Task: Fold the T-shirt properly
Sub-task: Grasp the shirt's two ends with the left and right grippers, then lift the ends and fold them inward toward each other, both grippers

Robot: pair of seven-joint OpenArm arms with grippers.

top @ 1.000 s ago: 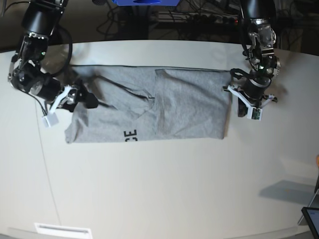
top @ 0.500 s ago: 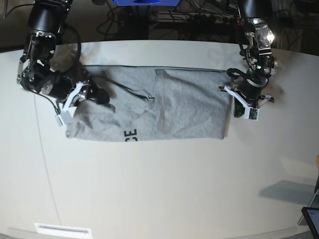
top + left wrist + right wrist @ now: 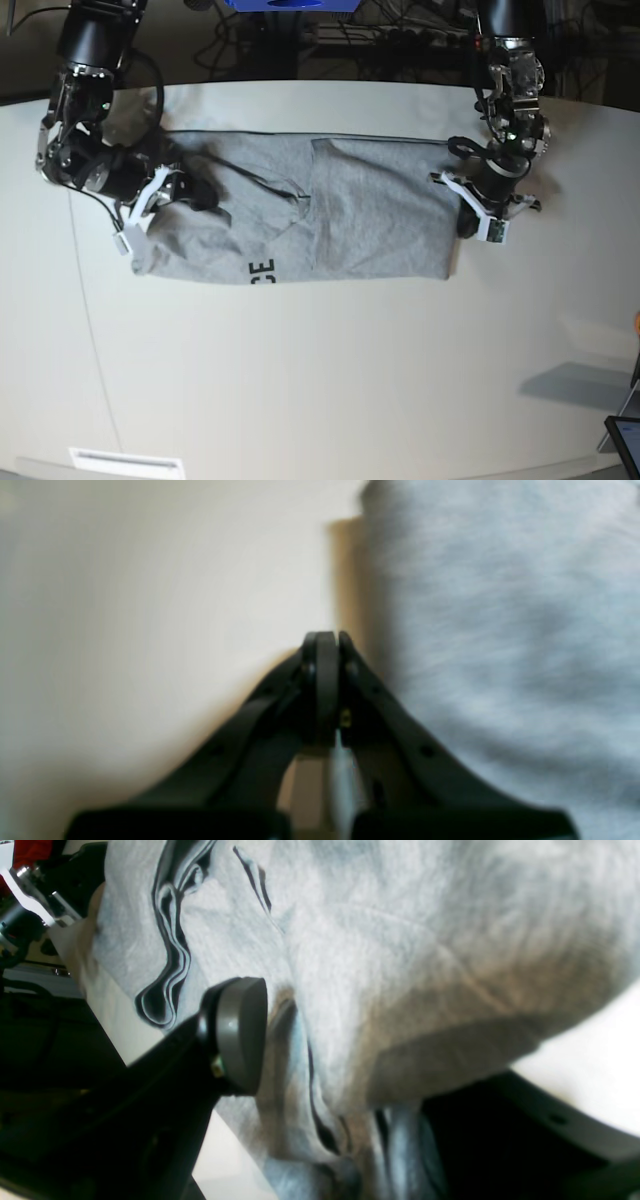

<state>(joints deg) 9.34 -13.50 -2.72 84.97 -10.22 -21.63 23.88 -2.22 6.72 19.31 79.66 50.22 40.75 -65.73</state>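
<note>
Two arms work at opposite ends of one grey T-shirt, which lies spread across the upper middle of the white table in the base view, partly folded, with black letters showing at its lower edge. At the left of that view the right gripper reaches onto the shirt's left end. Its wrist view shows one rounded grey finger pad pressed against bunched folds of the T-shirt, with fabric filling the space between the jaws (the opposite finger is mostly hidden under cloth), so the jaws stand partly apart with cloth gathered in them; whether they truly pinch it I cannot tell. Dark seams curl along the upper left of that view. At the right of the base view the left gripper sits at the shirt's right edge. In its blurred wrist view the left gripper has its black fingers pressed together over bare table, holding nothing, just beside the T-shirt edge on the right.
</note>
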